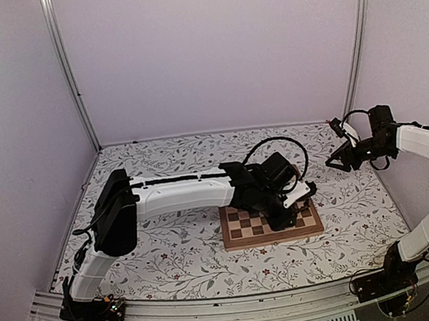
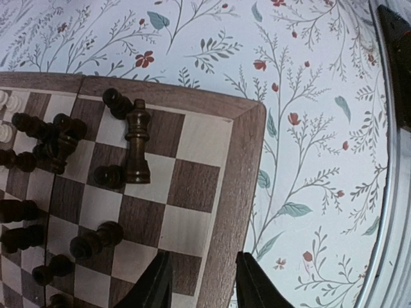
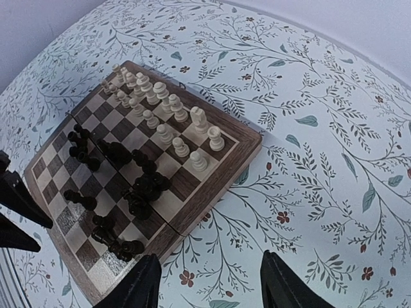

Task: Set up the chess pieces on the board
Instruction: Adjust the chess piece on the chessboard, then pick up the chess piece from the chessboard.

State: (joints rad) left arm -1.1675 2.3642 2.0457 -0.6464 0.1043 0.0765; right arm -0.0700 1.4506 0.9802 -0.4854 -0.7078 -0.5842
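The board (image 1: pixel 245 228) lies on the floral cloth, right of centre. In the right wrist view pale pieces (image 3: pixel 170 122) stand in two rows along the board's (image 3: pixel 247 146) far side. Dark pieces (image 3: pixel 138 189) lie and stand jumbled on its near half. In the left wrist view a tall dark piece (image 2: pixel 137 144) lies on its side among toppled dark pieces (image 2: pixel 38 138) near the board's corner (image 2: pixel 243 186). My left gripper (image 1: pixel 299 197) hovers open and empty over that corner (image 2: pixel 202 282). My right gripper (image 1: pixel 337 161) is open and empty (image 3: pixel 209 282), raised above the cloth right of the board.
The floral cloth (image 1: pixel 178 256) covers the table. Pale walls and metal posts (image 1: pixel 71 76) close in the back and sides. A metal rail (image 2: pixel 385 212) runs past the cloth edge. The left gripper's dark fingers (image 3: pixel 19 205) show at the board's near end.
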